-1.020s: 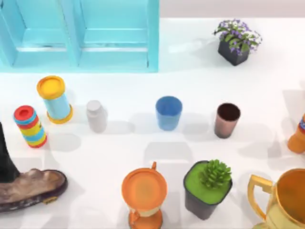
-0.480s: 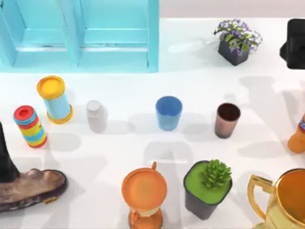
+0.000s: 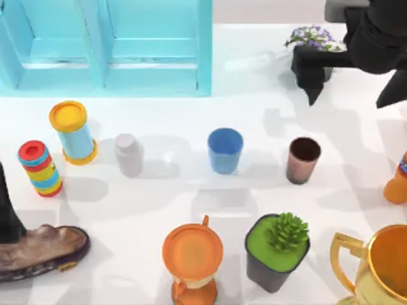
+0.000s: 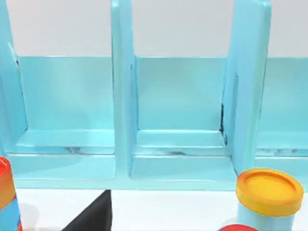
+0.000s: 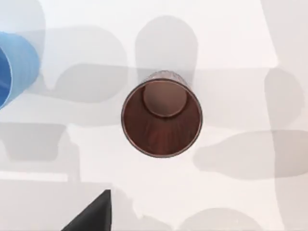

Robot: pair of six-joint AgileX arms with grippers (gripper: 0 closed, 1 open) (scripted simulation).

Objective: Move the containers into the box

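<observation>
R hand [image 3: 346,79] is hovering w/ fingers spread, gripping nothing; brown cup [image 3: 303,159] is standing just below-left; R wrist cam is peering into it [image 5: 161,120], blue cup [image 5: 17,67] alongside.

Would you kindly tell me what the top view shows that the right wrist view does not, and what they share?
Top view alone: the turquoise box, the gold trophy cup, two potted plants, and the right arm above the flowering plant. Right wrist view alone: a look straight down into the brown cup. Shared: the brown cup and the blue cup, both upright on the table.
</observation>
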